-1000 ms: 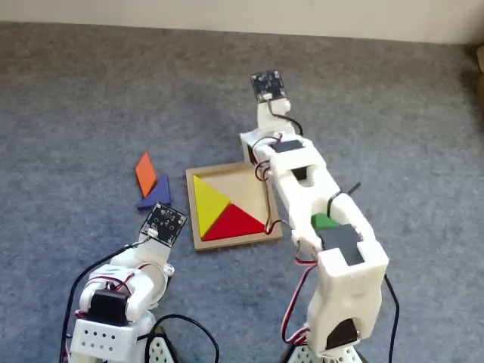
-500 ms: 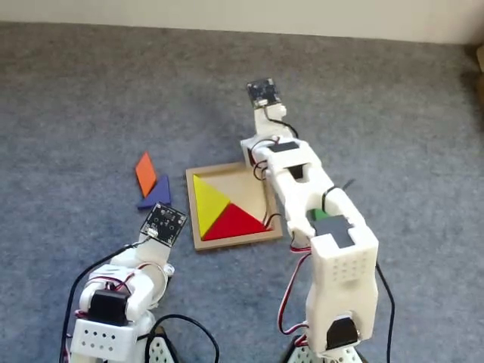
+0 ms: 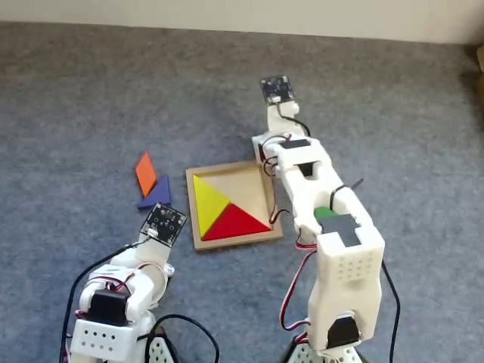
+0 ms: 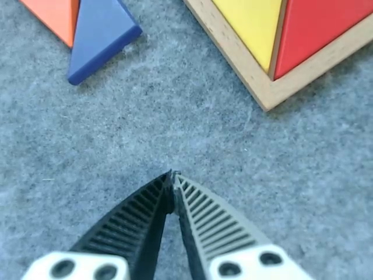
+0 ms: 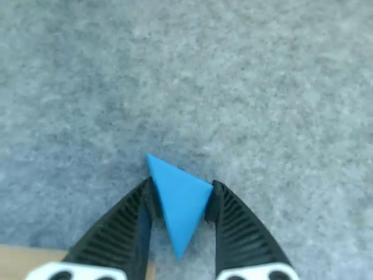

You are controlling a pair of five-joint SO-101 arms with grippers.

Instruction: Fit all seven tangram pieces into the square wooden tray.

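Note:
The square wooden tray (image 3: 198, 240) lies mid-table with a yellow triangle (image 3: 208, 201) and a red triangle (image 3: 236, 221) set in it. My right gripper (image 5: 182, 184) is shut on a light blue triangle (image 5: 179, 201) just over the carpet, beyond the tray's far right corner (image 5: 14, 256). Left of the tray lie an orange parallelogram (image 3: 145, 172) and a dark blue triangle (image 3: 156, 193). My left gripper (image 4: 173, 176) is shut and empty above the carpet near the tray's corner (image 4: 268, 93), with the dark blue triangle (image 4: 99, 35) ahead of it. A green piece (image 3: 325, 215) peeks out under the right arm.
Grey carpet covers the whole table. The right arm (image 3: 314, 189) stretches along the tray's right side and hides the ground there. Open carpet lies at the far left and far right.
The right arm swung slightly left and then back right, past the tray's far right corner. The left arm has not moved.

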